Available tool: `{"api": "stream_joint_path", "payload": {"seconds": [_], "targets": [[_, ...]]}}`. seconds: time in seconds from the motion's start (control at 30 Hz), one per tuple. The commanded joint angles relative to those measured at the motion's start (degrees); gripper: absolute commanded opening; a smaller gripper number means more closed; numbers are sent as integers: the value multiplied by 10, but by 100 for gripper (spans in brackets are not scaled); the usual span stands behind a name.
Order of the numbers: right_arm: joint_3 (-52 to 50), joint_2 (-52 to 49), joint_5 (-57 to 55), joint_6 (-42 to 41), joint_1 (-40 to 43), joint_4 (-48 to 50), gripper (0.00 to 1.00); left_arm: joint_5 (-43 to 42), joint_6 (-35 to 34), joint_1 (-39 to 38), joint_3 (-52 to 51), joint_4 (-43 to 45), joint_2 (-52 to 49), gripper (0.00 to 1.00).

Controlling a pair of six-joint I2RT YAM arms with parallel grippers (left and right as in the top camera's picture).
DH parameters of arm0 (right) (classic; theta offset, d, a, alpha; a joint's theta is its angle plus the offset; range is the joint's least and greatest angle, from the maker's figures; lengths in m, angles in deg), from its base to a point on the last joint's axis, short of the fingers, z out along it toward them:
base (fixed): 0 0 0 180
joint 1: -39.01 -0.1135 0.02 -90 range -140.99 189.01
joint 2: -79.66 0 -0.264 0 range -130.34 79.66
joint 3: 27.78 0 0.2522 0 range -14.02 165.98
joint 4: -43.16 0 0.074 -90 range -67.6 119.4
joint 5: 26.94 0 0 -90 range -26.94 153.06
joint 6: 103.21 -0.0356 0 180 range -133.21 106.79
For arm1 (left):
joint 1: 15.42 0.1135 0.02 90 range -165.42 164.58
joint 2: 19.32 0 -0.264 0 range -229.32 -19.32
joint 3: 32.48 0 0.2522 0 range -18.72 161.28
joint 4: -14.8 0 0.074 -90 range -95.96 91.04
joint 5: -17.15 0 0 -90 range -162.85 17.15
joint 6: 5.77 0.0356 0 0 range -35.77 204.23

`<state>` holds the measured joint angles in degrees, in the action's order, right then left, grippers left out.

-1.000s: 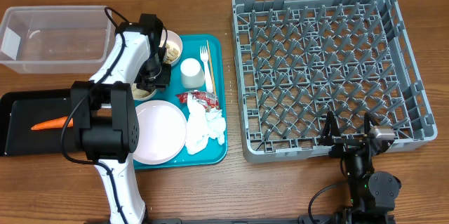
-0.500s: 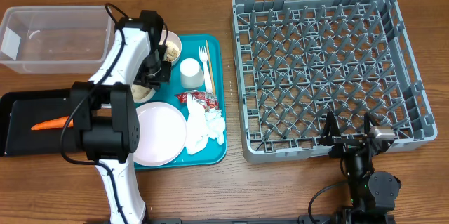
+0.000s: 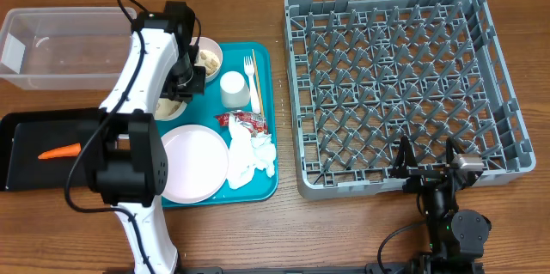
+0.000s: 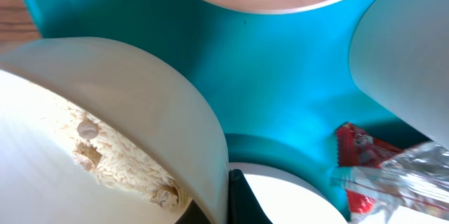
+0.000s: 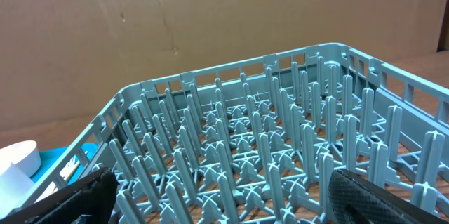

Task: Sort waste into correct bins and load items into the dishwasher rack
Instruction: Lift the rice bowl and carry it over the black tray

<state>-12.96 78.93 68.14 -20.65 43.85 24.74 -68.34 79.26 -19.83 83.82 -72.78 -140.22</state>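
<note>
The left gripper [image 3: 179,92] is clamped on the thin rim of a rice bowl [image 4: 126,112] at the teal tray's [image 3: 206,106] left edge. Two dark fingertips are seen, and most of that bowl is hidden by the arm from above. The right gripper [image 3: 427,164] is spread wide at the near edge of the grey latticed rack [image 3: 400,76]. Two bowls are counted, the second bowl [image 3: 209,57] in the tray's far left corner, then one smooth cup [image 3: 234,89], one glossy round plate [image 3: 196,161], one fork [image 3: 248,70], one stick [image 3: 256,94], one crinkled red wrapper [image 3: 243,120] and one crumpled napkin [image 3: 251,155]. One carrot [image 3: 58,151] lies in the black tray [image 3: 34,132], beside the clear tub [image 3: 64,46].
</note>
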Motion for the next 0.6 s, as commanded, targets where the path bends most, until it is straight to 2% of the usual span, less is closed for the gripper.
{"api": "stream_joint_path", "payload": {"seconds": [0.0, 0.1, 0.23, 0.4, 0.57], "targets": [[-6, 4, -4, 2, 2, 3, 100, -17, -30, 7, 17, -3, 73, 4], [-6, 4, -3, 2, 2, 3, 100, -50, -30, 24, 17, -3, 116, 4], [-6, 4, -4, 2, 2, 3, 100, -126, -34, 84, 17, -3, 162, 4], [-6, 4, -4, 2, 2, 3, 100, -239, -31, 196, 16, -12, 167, 4], [-6, 4, -4, 2, 2, 3, 100, -314, -12, 305, 14, -11, 165, 4]]}}
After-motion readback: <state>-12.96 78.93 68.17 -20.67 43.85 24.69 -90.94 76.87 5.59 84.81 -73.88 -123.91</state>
